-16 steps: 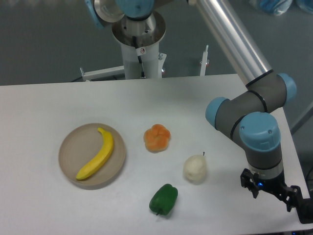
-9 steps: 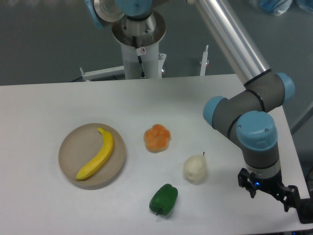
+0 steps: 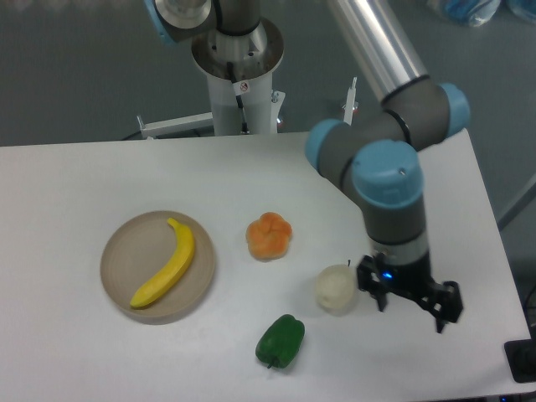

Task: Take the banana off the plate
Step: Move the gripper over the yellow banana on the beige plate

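Note:
The yellow banana [image 3: 167,264] lies diagonally on the round beige plate [image 3: 120,249] at the left of the white table. My gripper [image 3: 409,314] hangs below the arm's blue-capped wrist at the right, far from the plate. It points down, just right of a pale pear. Its two black fingers stand apart with nothing between them.
An orange fruit [image 3: 269,235] sits mid-table. A pale whitish pear [image 3: 336,288] stands just left of the gripper. A green pepper [image 3: 280,340] lies near the front edge. The robot's base column [image 3: 237,79] rises at the back. The table's right edge is close to the arm.
The arm has swung left and inward from the table's right front corner. The gripper is now next to the pear. The banana and other objects have not moved.

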Robot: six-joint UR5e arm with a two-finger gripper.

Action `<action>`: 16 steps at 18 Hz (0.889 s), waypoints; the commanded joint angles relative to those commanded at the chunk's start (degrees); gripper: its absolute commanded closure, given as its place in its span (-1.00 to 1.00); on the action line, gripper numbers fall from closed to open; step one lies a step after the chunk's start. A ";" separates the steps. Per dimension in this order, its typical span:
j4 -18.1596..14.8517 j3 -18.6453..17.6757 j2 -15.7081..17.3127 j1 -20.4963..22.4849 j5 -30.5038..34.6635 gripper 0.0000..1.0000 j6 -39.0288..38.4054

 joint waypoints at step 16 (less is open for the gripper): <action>-0.19 -23.66 8.63 -15.47 -6.07 -1.00 -28.58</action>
